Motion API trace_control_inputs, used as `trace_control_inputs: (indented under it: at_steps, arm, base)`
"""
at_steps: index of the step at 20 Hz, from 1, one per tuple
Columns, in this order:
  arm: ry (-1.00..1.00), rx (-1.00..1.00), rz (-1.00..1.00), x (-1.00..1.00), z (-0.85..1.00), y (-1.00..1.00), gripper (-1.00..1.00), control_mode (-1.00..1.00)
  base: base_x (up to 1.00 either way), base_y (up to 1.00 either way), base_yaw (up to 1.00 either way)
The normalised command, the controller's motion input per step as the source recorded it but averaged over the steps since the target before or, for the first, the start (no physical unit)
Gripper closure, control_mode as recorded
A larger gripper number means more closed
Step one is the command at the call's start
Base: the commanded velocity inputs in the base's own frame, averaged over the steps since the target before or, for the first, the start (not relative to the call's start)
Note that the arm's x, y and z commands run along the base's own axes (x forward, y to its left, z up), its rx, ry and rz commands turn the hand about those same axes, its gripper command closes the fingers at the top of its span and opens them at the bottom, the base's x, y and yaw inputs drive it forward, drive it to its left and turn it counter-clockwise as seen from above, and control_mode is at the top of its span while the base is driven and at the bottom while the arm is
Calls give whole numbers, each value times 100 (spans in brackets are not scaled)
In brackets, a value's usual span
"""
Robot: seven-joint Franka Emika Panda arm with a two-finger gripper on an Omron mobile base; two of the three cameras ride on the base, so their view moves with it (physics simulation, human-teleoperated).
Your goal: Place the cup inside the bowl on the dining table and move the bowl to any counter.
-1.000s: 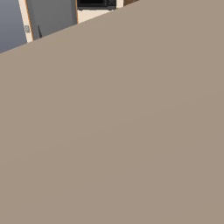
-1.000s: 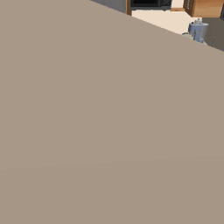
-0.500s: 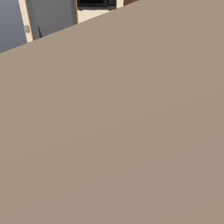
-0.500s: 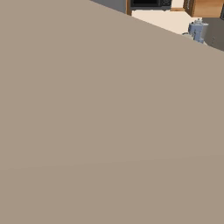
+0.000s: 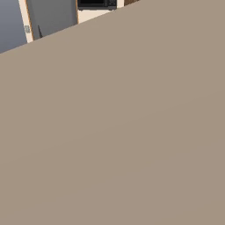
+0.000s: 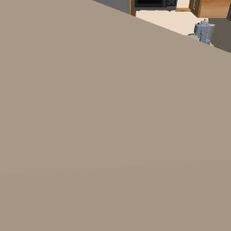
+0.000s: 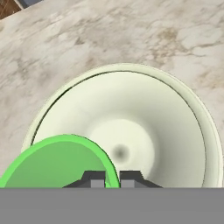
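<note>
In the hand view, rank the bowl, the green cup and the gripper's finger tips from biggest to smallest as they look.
1. The bowl, widest by far.
2. The cup, partly cut off and nearer the camera, so it looks bigger than it truly is.
3. The finger tips of the gripper, smallest.

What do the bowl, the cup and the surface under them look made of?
Bowl: glazed ceramic by its look, smooth cream-white with a soft sheen. Cup: likely plastic, flat bright green, no shine. Surface: polished stone, probably marble, with grey-beige veining.
</note>
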Motion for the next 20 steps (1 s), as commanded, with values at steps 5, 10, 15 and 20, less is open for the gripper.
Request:
trace_control_inputs:
  at_steps: [5,10,15,20]
  arm:
    - [0,0,0,0,0,2,100,-100]
    - [0,0,0,0,0,0,-100,-100]
    - [0,0,0,0,2,0,-100,-100]
    - [0,0,0,0,53,0,-100,-100]
  base:
    - [0,0,0]
    - [0,0,0]
    - [0,0,0]
    - [0,0,0]
